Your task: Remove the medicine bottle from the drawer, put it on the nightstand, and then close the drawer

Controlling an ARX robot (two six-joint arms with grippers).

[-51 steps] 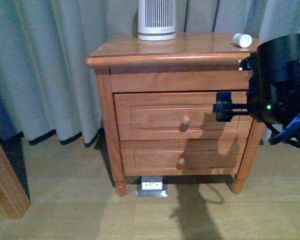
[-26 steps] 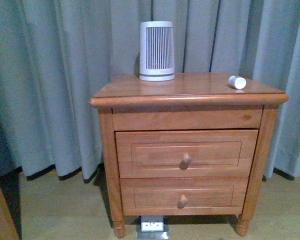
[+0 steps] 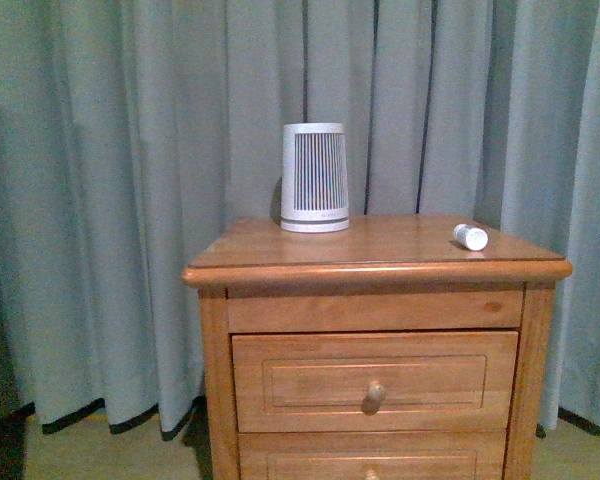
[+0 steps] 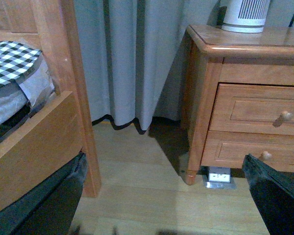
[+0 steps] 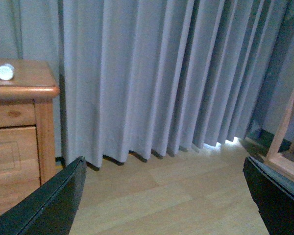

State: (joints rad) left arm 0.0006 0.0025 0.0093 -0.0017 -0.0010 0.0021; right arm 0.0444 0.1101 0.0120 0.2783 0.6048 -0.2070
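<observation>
Lying: medicine bottle (image 3: 470,236) on its side, right on nightstand (image 3: 380,270) top.
Drawer (image 3: 375,381): shut.
Fingers: both spread wide, far off.

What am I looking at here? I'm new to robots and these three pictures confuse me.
They come from one two-armed robot at the same moment. The front view is from a camera on its body, facing a small honey-brown wooden nightstand before grey curtains. On top stand a large white slatted cylinder and, lying on its side near the right edge, a tiny white plastic medicine bottle. The upper drawer looks shut.

The other two views come from cameras on the wrists. The dark shapes in their lower corners are the fingers of the left hand and right hand, spread wide and holding nothing. The left one also shows a wooden bed frame.
</observation>
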